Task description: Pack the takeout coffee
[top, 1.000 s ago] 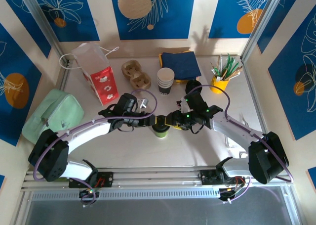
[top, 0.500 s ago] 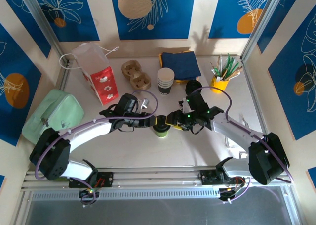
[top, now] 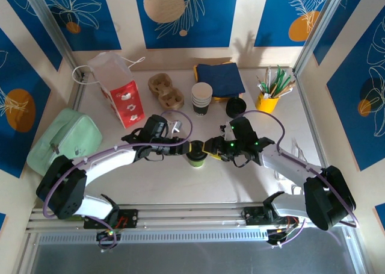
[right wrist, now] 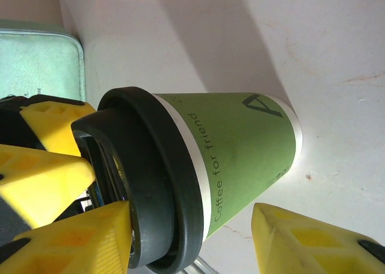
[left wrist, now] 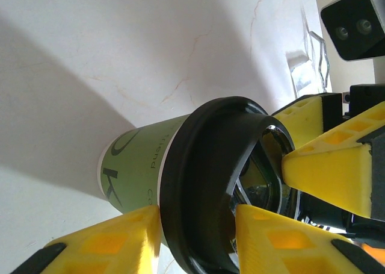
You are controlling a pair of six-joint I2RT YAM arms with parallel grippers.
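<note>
While you look down from the top camera, the takeout coffee stands upright on the counter right where your two sets of fingers meet, black lid up and lime-green wall below.

Your left fingers come at it from the left and sit narrow. In the left wrist view the lid fills the gap between the two yellow tips, one tip at the rim on the cup-wall side and the other over the lid's top edge. You cannot tell from these pictures whether they are clamped on it or only touching it.

Your right fingers reach in from the opposite side and stand about half spread. In the right wrist view one tip lies against the lid, and the other is clear of the green wall with bare counter between.

Beyond both sets of fingers, well apart, stand a stack of lidless cups, a loose black lid, a cardboard cup carrier, folded navy napkins and a yellow pot of stirrers. Far to the left of your left fingers are a white-and-red paper bag and a mint-green pouch.
</note>
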